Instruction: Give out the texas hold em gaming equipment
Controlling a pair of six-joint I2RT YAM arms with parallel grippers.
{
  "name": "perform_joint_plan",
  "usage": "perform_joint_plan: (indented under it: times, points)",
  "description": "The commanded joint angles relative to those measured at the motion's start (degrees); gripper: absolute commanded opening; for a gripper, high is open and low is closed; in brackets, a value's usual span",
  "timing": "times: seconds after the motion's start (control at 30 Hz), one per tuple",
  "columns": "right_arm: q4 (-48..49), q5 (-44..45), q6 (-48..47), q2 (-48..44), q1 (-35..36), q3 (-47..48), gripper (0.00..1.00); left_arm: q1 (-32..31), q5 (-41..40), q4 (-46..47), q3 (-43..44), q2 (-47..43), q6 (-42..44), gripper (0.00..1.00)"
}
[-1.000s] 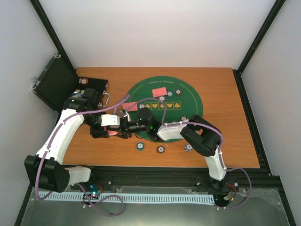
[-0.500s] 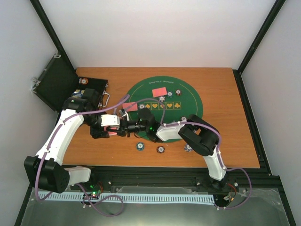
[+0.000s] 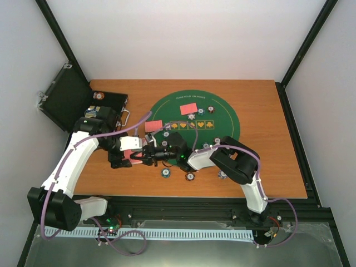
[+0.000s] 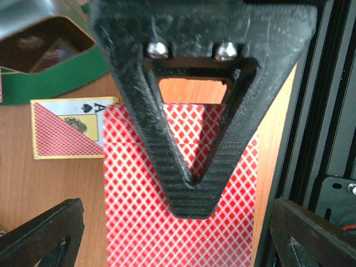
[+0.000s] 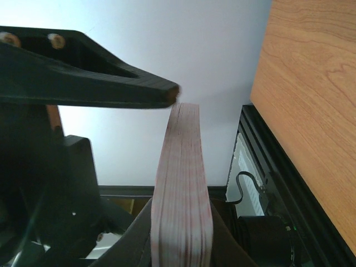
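The left arm (image 3: 69, 164) rises from its base at the near left, bends at a dark elbow further back, and turns its wrist to the right. The left gripper (image 3: 129, 155) has its fingers (image 4: 47, 236) spread wide, one to either side of a stack of red-backed playing cards (image 4: 139, 222). The right arm (image 3: 251, 192) folds sharply at its elbow and reaches left, meeting the other arm head-on. The right gripper (image 3: 151, 154) is clamped on the stack. One black triangular finger (image 4: 189, 139) lies flat against the top card, and its partner is hidden behind the stack.
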Motion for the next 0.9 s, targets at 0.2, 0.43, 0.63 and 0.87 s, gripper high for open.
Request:
perform_joint_plan:
  times: [0.2, 0.43, 0.63, 0.87]
  points:
    - [4.5, -0.2, -0.4, -4.3, 0.2, -0.9, 0.03, -0.2, 2.4, -0.6, -1.7, -0.3, 0.9, 0.92]
    - [2.9, -0.3, -1.0, -4.7, 0.2, -0.8, 0.03, -0.2, 4.1, 2.4, -2.3, -2.7, 0.8, 0.81]
    - [1.7, -0.2, -1.8, -4.4, 0.2, -1.2, 0.03, -0.2, 5.4, 2.4, -0.9, -3.1, 0.8, 0.64]
    - [1.5, -0.2, -1.9, -4.3, 0.1, -1.3, 0.03, -0.2, 5.3, 1.6, -0.8, -3.3, 1.6, 0.47]
